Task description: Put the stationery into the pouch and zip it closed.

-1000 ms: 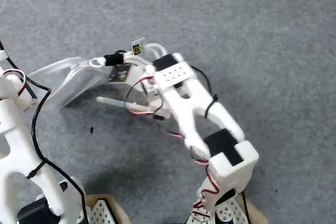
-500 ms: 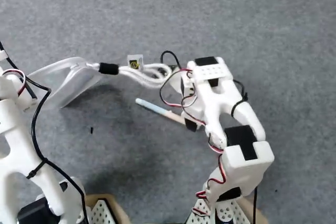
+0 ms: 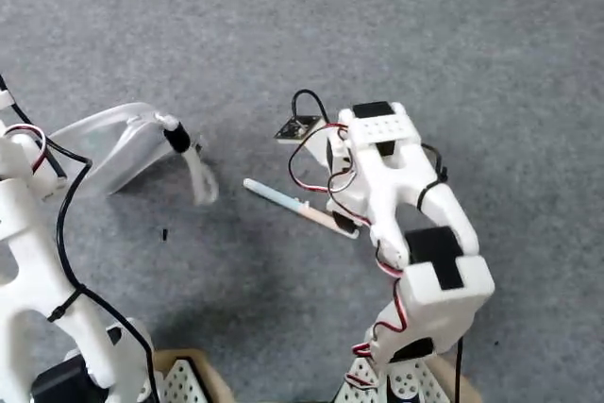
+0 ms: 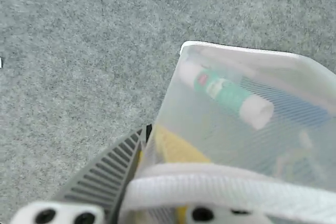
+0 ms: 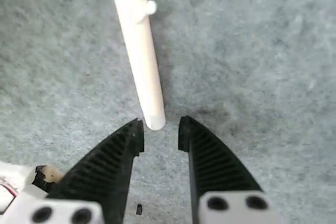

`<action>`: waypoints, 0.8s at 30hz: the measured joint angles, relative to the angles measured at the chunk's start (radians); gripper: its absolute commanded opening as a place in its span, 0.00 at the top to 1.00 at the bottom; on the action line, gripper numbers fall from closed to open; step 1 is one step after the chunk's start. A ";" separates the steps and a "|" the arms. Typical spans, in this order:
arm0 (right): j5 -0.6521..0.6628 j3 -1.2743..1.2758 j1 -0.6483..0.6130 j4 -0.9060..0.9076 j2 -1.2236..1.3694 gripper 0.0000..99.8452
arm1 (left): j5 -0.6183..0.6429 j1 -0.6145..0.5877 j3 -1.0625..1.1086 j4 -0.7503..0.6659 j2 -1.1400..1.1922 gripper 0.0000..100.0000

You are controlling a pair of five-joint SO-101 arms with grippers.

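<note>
A clear pouch (image 3: 113,146) lies at the table's left, its black zipper pull (image 3: 176,136) and white cord (image 3: 200,176) trailing on the cloth. My left gripper (image 4: 152,145) is shut on the pouch's (image 4: 247,129) edge. Inside it are a green-labelled glue stick (image 4: 226,94) and something yellow (image 4: 173,148). A white and light-blue pen (image 3: 297,203) lies on the table in the middle. My right gripper (image 5: 160,129) stands open over the white end of the pen (image 5: 137,56), which sits level with the fingertips without being gripped.
The grey cloth table (image 3: 472,63) stretches bare to the back and right. A small dark speck (image 3: 164,233) lies in front of the pouch. Both arm bases stand at the front edge.
The right gripper let go of the pouch's cord, which dropped back beside the pouch. That arm drew away to the right, and the pen slid right with it.
</note>
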 measured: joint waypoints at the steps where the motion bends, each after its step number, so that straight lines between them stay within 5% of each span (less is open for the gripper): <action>1: 0.000 0.000 0.000 0.000 -0.018 0.88 | 0.000 0.000 0.000 0.000 0.000 0.97; 8: -0.043 -0.017 -0.058 0.003 -0.121 0.88 | 0.000 0.000 0.000 0.000 0.000 0.97; 15: -0.138 -0.123 -0.209 -0.035 -0.112 0.71 | 0.000 0.000 0.000 0.000 0.000 0.97; 24: -0.155 -0.259 -0.330 -0.175 0.140 0.73 | 0.000 0.000 0.000 0.000 0.000 0.97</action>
